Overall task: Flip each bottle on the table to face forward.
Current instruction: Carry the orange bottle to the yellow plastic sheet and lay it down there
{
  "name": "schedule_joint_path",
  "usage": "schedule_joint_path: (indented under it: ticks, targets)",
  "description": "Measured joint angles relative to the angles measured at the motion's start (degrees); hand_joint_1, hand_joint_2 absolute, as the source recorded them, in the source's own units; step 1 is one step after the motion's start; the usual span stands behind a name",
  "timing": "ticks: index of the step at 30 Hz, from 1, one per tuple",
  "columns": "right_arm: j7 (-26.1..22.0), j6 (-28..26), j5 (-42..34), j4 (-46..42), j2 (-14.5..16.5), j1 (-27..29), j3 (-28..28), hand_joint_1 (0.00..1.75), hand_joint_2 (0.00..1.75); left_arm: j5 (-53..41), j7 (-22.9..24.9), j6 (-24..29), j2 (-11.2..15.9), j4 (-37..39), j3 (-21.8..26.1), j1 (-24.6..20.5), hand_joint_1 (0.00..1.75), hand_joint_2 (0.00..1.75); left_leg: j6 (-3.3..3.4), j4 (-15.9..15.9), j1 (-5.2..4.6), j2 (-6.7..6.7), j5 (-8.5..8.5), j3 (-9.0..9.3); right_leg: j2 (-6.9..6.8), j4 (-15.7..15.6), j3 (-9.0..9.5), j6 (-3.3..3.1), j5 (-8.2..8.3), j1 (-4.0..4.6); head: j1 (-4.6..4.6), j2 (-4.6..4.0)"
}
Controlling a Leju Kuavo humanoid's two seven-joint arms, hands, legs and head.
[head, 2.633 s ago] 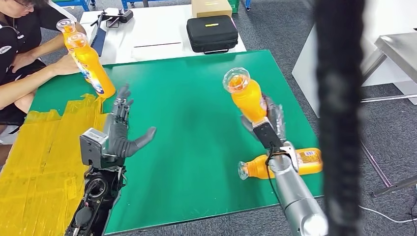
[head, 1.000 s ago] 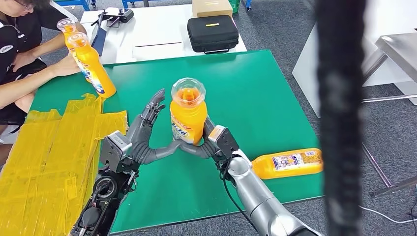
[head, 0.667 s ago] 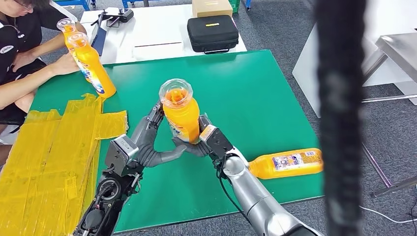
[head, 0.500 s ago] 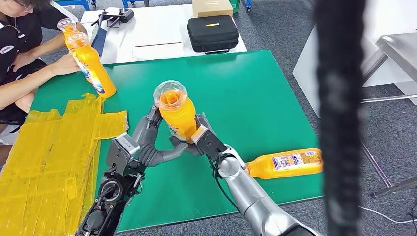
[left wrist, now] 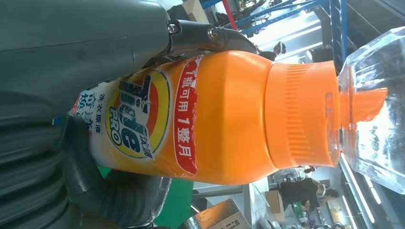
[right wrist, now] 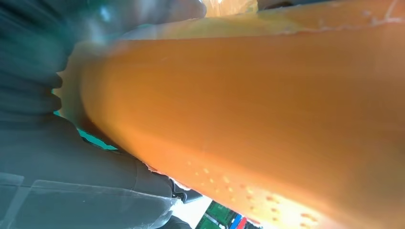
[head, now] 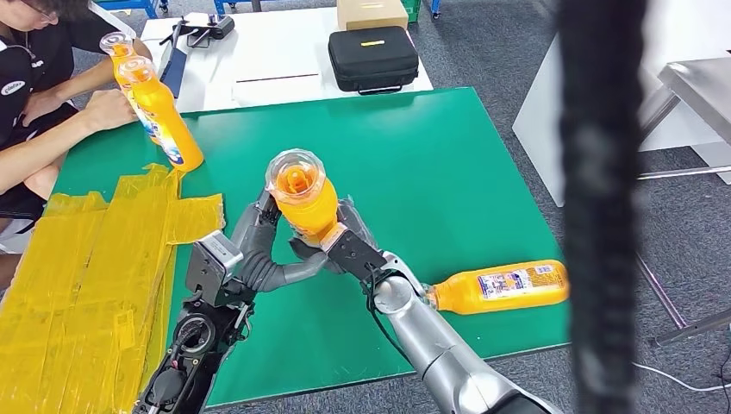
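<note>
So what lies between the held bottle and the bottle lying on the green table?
In the head view, the right hand and its silver forearm lie between the held bottle and the lying bottle; otherwise bare table.

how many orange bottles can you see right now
4: one held upright between both hands, one lying at the table's right edge, two standing together at the far left corner.

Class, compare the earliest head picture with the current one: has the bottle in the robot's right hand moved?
Yes. The held bottle has moved leftward across the green table, away from the lying bottle, to meet the left hand.
</note>
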Motion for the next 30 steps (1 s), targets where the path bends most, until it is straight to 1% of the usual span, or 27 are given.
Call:
schedule_joint_path:
  ticks: [7,14,19,24,30]
  targets:
    - [0.8,0.2,1.8,0.0,0.1,0.0,1.2,1.75,1.75,2.8,1.1,0.1,0.0,1.2,0.1,-0.1,0.00,1.75,0.00,0.0,0.00,0.01,0.00,0.00,0.00,0.0,-0.01,0.00,0.00,0.01,0.00,0.00]
    - [2.1,0.6,2.5,0.0,-0.3,0.3,2.2,1.75,1.75,4.5,1.2,1.0,0.0,4.3,0.2,-0.5,0.00,1.75,-0.01,0.0,0.00,0.02,0.01,0.01,0.01,0.0,-0.03,0.00,0.00,0.00,0.00,0.00]
    - [1.6,0.7,3.5,0.0,-0.4,1.3,4.2,1.75,1.75,3.2,1.0,3.4,-0.6,5.2,0.0,-1.5,0.00,1.75,-0.01,0.0,0.00,0.02,0.01,-0.03,0.01,0.0,-0.05,0.00,0.00,0.00,0.01,0.00]
    - [1.5,0.6,3.5,0.4,-0.4,1.1,5.0,1.75,1.75,0.4,1.4,6.2,-1.0,5.1,-0.4,-1.4,0.00,1.75,-0.01,0.0,0.00,0.02,0.01,-0.04,0.01,0.0,-0.06,0.00,0.00,0.00,0.01,0.00]
    - [1.6,0.6,3.4,1.2,-0.4,0.4,5.9,1.75,1.75,-0.4,1.3,7.6,-1.0,5.1,-0.4,-1.4,0.00,1.75,-0.02,0.0,0.00,0.02,0.01,-0.04,0.01,0.0,-0.06,0.00,0.00,0.00,0.01,0.00]
